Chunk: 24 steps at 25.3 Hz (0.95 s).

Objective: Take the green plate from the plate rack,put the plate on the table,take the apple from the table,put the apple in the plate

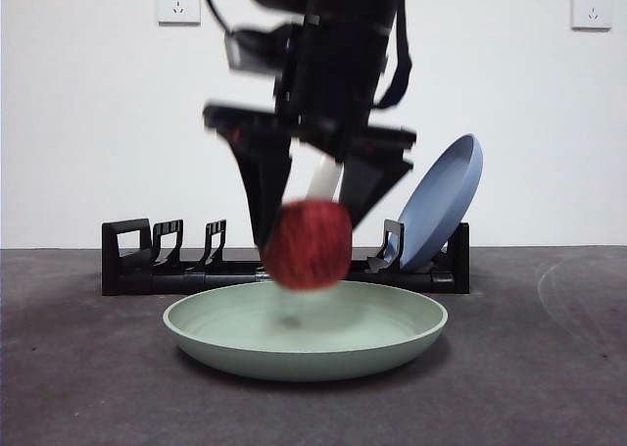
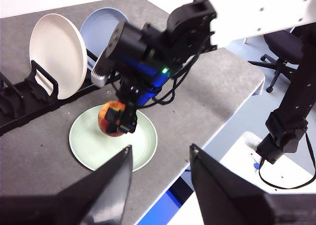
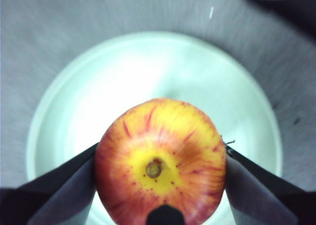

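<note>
The pale green plate (image 1: 305, 338) lies flat on the dark grey table (image 1: 78, 368), in front of the black plate rack (image 1: 137, 260). My right gripper (image 1: 306, 240) hangs just above the plate's middle, shut on the red apple (image 1: 307, 244). In the right wrist view the apple (image 3: 160, 160) shows its yellow top between the two jaws, with the green plate (image 3: 148, 71) directly below. The left wrist view shows the apple (image 2: 111, 119) over the green plate (image 2: 89, 143) from afar. My left gripper (image 2: 160, 160) stands open and holds nothing, off beyond the table's edge.
A blue plate (image 1: 441, 203) leans in the rack's right end, and a cream-white plate (image 2: 58, 54) stands in the rack beside it. Two wall sockets (image 1: 177, 2) sit on the white wall behind. The table's edge (image 2: 232, 104) drops off near the plate.
</note>
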### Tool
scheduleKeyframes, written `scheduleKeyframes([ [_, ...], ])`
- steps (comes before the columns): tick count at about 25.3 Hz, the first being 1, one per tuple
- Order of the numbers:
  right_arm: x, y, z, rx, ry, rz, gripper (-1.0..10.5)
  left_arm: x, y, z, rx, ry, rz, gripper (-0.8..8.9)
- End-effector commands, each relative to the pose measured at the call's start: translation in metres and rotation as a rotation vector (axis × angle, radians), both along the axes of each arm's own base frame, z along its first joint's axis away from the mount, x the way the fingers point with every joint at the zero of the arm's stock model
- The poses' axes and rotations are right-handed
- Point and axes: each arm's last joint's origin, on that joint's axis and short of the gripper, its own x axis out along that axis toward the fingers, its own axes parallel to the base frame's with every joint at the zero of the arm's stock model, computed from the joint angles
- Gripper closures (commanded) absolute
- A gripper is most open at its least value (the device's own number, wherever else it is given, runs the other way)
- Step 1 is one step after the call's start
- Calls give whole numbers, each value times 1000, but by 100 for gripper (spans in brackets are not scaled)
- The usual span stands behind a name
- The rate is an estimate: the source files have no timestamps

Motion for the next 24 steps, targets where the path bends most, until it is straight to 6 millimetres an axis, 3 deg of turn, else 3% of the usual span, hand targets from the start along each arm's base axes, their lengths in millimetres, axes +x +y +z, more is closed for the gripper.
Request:
scheduleKeyframes([
  [1, 1, 4, -14, -32, 26, 8, 957, 0, 0, -1, 0, 2, 6, 620],
  [19, 7, 10, -40, -71, 68, 35, 927, 0, 0, -1, 0, 2, 6, 621],
  [21, 7, 10, -40, -73, 71, 35, 801, 0, 0, -1, 0, 2, 6, 620],
  [24, 7, 9, -40, -76, 74, 33, 489, 0, 0, -1, 0, 2, 6, 620],
])
